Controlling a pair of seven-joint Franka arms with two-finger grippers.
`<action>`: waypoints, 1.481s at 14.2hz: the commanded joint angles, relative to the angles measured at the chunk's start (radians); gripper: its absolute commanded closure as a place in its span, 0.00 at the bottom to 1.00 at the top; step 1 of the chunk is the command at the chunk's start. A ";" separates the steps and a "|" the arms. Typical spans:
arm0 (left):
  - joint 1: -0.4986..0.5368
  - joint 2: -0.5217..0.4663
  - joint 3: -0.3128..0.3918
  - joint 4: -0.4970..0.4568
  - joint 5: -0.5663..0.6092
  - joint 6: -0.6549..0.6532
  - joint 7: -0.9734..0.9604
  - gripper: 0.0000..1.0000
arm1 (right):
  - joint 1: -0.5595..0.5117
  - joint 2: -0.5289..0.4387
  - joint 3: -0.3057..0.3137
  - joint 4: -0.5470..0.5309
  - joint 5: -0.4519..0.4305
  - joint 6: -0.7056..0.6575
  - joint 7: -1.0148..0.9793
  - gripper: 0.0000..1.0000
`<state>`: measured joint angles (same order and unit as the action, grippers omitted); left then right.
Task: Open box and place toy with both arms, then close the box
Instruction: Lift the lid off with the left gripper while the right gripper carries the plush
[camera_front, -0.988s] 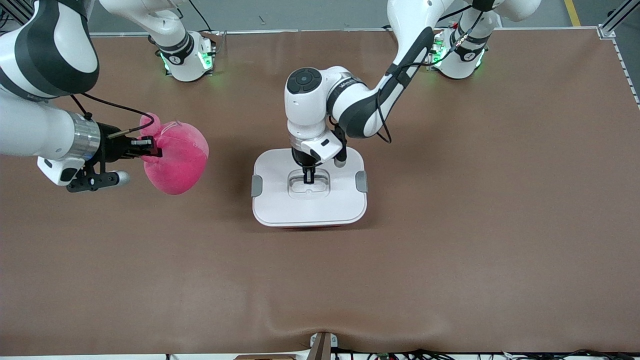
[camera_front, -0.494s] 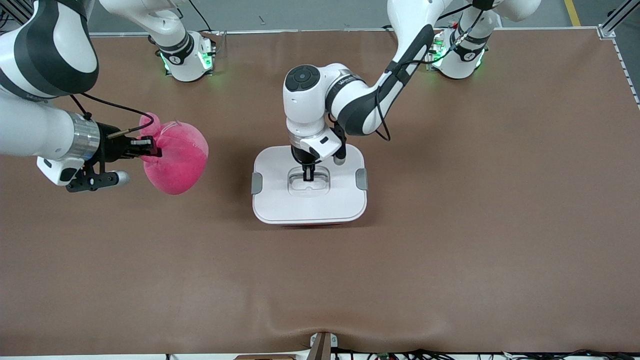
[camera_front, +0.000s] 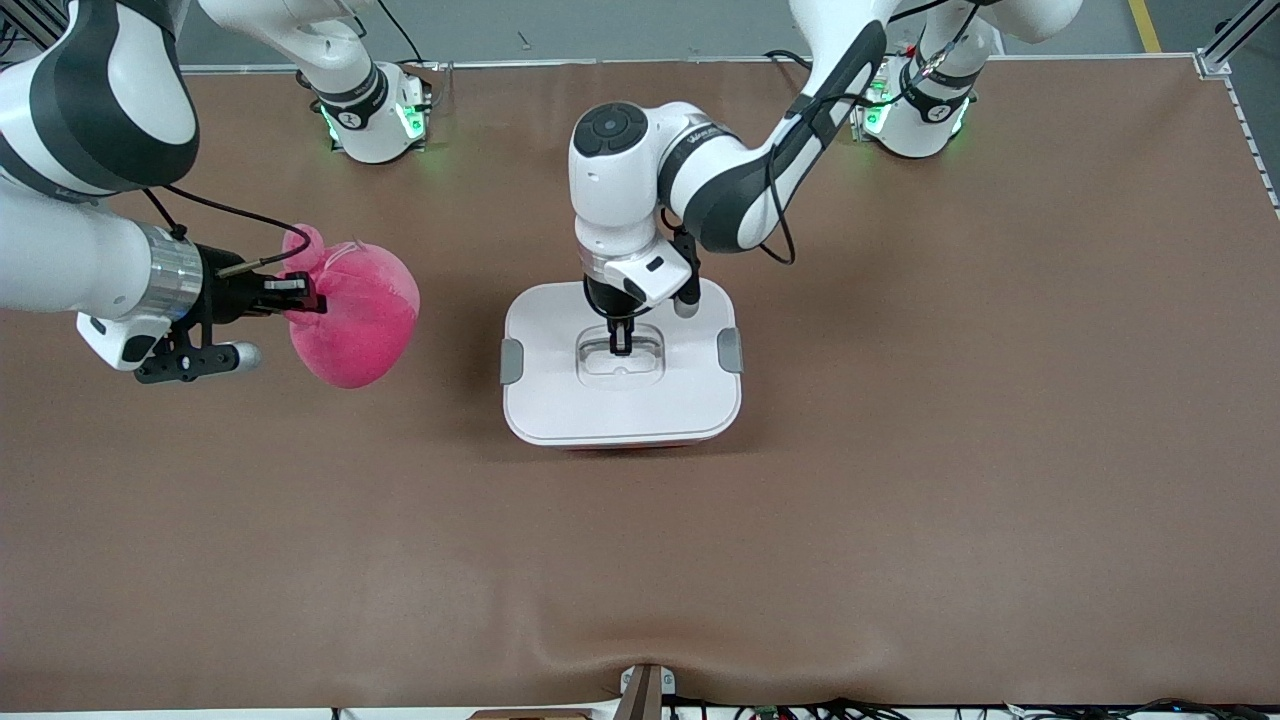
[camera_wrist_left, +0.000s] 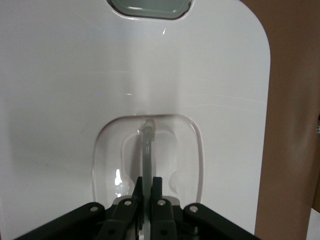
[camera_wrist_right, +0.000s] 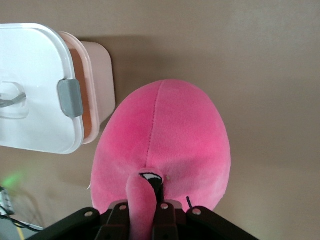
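The box's white lid with grey side clips sits at the table's middle, and only a sliver of the pink box shows under it. My left gripper is shut on the lid's clear handle, seen close in the left wrist view between the gripper fingers. In the right wrist view the lid sits a little off the pink box. My right gripper is shut on an ear of the pink toy, held above the table toward the right arm's end. The toy hangs from the gripper.
The brown table mat stretches wide around the box. Both arm bases glow green at the table's edge farthest from the front camera. A small mount sits at the nearest edge.
The left gripper has risen with the lid, which now looks larger and has shifted slightly toward the arm bases. The right gripper and the toy have hardly moved.
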<state>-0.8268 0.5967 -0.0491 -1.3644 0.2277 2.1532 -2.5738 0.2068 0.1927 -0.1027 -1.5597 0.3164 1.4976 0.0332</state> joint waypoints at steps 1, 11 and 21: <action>0.027 -0.063 0.001 -0.012 -0.054 -0.021 0.009 1.00 | 0.025 0.008 -0.006 0.044 0.062 -0.008 0.088 1.00; 0.244 -0.201 0.002 -0.013 -0.149 -0.165 0.420 1.00 | 0.179 0.083 -0.008 0.095 0.067 0.096 0.139 1.00; 0.506 -0.310 -0.003 -0.022 -0.160 -0.331 0.813 1.00 | 0.364 0.215 -0.008 0.119 0.069 0.354 0.321 1.00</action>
<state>-0.3556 0.3154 -0.0421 -1.3635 0.0875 1.8334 -1.8042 0.5521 0.3788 -0.0989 -1.4923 0.3693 1.8645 0.3175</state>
